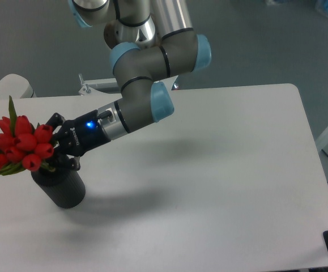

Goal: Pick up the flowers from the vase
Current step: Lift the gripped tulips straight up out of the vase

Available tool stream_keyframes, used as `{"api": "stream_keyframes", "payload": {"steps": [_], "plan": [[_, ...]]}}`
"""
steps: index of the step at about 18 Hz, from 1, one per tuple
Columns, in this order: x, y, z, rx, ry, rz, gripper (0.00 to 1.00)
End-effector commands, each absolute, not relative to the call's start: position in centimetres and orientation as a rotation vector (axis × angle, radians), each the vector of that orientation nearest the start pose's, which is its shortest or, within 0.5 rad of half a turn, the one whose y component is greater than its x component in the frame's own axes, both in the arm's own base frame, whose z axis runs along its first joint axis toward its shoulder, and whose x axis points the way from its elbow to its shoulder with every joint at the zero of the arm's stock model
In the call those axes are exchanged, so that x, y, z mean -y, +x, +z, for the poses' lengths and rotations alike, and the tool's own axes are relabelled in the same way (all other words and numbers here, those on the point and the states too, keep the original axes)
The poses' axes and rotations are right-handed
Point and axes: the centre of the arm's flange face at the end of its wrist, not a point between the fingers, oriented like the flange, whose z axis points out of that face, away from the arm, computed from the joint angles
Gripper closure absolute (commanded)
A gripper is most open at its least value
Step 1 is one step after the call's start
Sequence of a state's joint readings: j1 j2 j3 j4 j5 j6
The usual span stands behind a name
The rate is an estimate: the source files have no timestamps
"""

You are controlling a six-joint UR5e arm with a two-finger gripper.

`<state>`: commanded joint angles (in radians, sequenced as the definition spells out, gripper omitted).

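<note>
Fixed camera: the end effector (55, 148) grips the flowers (17, 148) at their stems, just above the vase (60, 186) on the white tabletop (220, 170). The bunch's long axis tilts, red buds pointing left and slightly upward.

white table (220, 170); black vase (62, 187) stands on it

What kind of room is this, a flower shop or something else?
Probably a robotics lab or test room, not a shop: a bare white table, a big industrial robot arm, and only one black vase of red tulips.
</note>
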<state>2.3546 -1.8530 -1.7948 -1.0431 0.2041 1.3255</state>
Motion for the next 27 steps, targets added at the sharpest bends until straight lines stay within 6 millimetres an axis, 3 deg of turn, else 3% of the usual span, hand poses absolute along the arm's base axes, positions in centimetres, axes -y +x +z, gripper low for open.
{"api": "stream_keyframes", "payload": {"steps": [11,18,23,27], "plan": [[-54.0,-26.0,40.5,-0.386,-1.619,-0.748,0.93],[-53.5,-28.7,44.4,-0.344,-1.526,-0.75,0.93],[-53.0,-30.1,45.3,-0.322,-1.512,-0.742,0.93],[-52.9,-32.9,46.2,-0.308,-1.523,-0.707,0.94]]}}
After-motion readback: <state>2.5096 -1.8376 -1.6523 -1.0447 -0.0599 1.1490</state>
